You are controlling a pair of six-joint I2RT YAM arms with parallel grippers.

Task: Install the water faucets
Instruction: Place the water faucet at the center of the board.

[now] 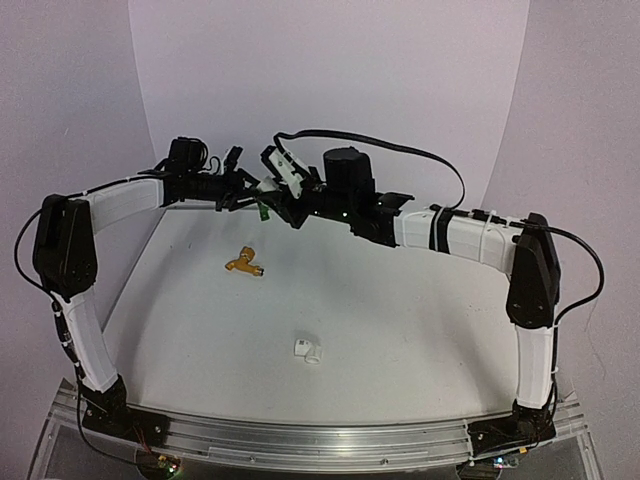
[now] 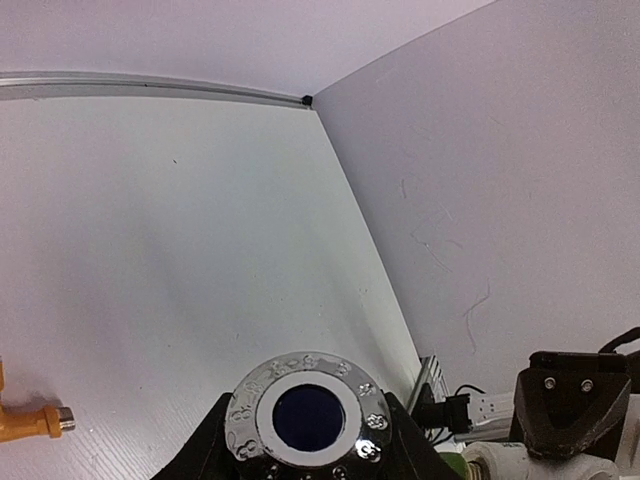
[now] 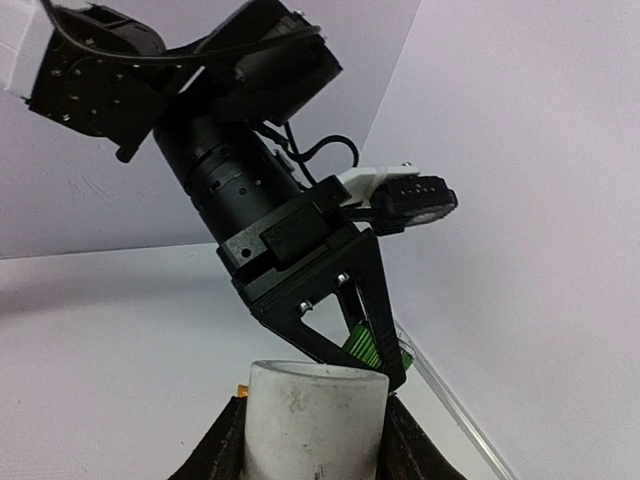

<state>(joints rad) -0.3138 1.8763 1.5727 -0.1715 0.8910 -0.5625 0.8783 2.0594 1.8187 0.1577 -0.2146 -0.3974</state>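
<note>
The green water faucet (image 1: 265, 211) hangs above the back of the table, where both arms meet. My left gripper (image 1: 250, 190) is shut on it. In the left wrist view a chrome ring with a blue centre (image 2: 307, 415) fills the gap between the black fingers (image 2: 205, 450). A ribbed green part (image 3: 365, 345) shows at those fingertips in the right wrist view. My right gripper (image 3: 315, 435) is shut on a white pipe fitting (image 3: 315, 420), whose rim sits just in front of the green part. The orange-yellow water faucet (image 1: 245, 263) lies loose on the table, apart from both grippers.
A second small white pipe fitting (image 1: 308, 350) lies on the table nearer the front. An aluminium rail (image 1: 320, 440) runs along the near edge between the arm bases. White walls close in the back and sides.
</note>
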